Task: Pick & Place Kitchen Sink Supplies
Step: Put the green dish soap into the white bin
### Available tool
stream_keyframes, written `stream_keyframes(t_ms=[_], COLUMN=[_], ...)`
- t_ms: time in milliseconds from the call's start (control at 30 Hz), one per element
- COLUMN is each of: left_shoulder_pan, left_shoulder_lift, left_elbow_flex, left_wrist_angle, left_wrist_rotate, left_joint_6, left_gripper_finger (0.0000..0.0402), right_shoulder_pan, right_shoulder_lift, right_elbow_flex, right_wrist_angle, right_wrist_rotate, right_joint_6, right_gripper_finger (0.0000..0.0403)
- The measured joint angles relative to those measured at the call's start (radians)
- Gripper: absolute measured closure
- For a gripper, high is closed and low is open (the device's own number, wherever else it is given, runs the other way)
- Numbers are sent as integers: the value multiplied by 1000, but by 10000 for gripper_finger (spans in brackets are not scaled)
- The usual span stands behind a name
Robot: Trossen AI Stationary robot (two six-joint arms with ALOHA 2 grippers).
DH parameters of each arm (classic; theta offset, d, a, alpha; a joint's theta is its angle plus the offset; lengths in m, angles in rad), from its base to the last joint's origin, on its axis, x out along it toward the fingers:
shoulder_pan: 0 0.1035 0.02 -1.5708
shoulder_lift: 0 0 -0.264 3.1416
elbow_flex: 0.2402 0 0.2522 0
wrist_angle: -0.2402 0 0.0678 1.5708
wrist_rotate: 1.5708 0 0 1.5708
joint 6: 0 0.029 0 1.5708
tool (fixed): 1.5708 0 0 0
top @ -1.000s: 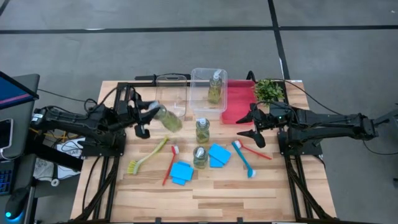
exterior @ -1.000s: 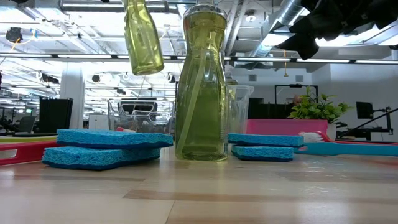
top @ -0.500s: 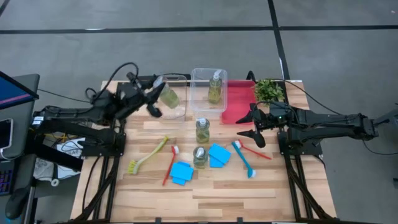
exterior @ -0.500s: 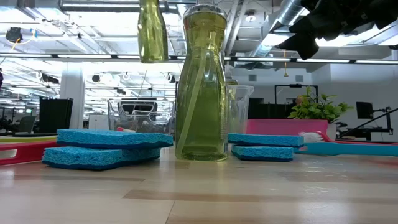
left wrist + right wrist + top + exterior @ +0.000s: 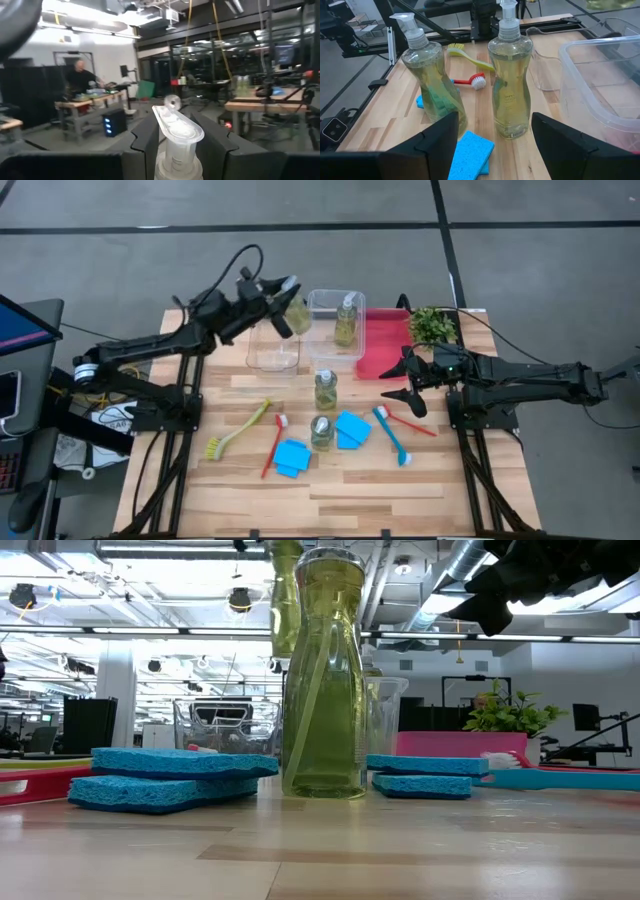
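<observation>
The left gripper (image 5: 283,305) hangs above the far part of the wooden surface (image 5: 330,490), over the inner edge of the left clear bin (image 5: 274,345), and its jaws are clamped on the held bottle (image 5: 296,313) of yellow-green liquid; in the left wrist view that bottle's white pump top (image 5: 176,131) sits between the two dark fingers (image 5: 148,140). Seen from table height, the held bottle shows only as a green shape (image 5: 285,600) high up behind the nearest standing bottle (image 5: 323,675), so I cannot tell how far it tilts there. A second bottle (image 5: 345,322) stands inside the middle clear bin (image 5: 322,308), beside the red bin (image 5: 384,340), with the small plant (image 5: 432,326) at the far right corner. Two more bottles stand on the bare wood, one (image 5: 326,389) nearer the bins and one (image 5: 322,432) closer to the front, the latter just beside the blue sponges (image 5: 352,428); another pair of sponges (image 5: 291,457) lies to its left. A yellow-green brush (image 5: 238,430) and a red brush (image 5: 272,446) lie left of them, and a blue brush (image 5: 391,434) crossing another red brush (image 5: 412,423) lies on the right. The right gripper (image 5: 408,378) waits near the red bin's front edge with its jaws spread and nothing in them.
</observation>
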Motion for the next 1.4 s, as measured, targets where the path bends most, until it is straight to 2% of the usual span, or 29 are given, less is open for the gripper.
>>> stream_keyframes(t_ms=[300, 667, 1400], left_shoulder_pan=[88, 144, 144], left_shoulder_lift=[150, 260, 330], left_elbow_flex=[96, 175, 180], left_wrist_angle=[1, 16, 27], left_wrist_rotate=[48, 141, 139], left_joint_6=[-52, -139, -139], left_gripper_finger=[298, 298, 298], right_shoulder_pan=[0, 0, 0], right_shoulder_lift=[0, 0, 0], right_elbow_flex=[0, 0, 0], right_wrist_angle=[0, 0, -3], right_wrist_rotate=[0, 0, 0], right_joint_6=[0, 0, 0], right_gripper_finger=[159, 159, 159])
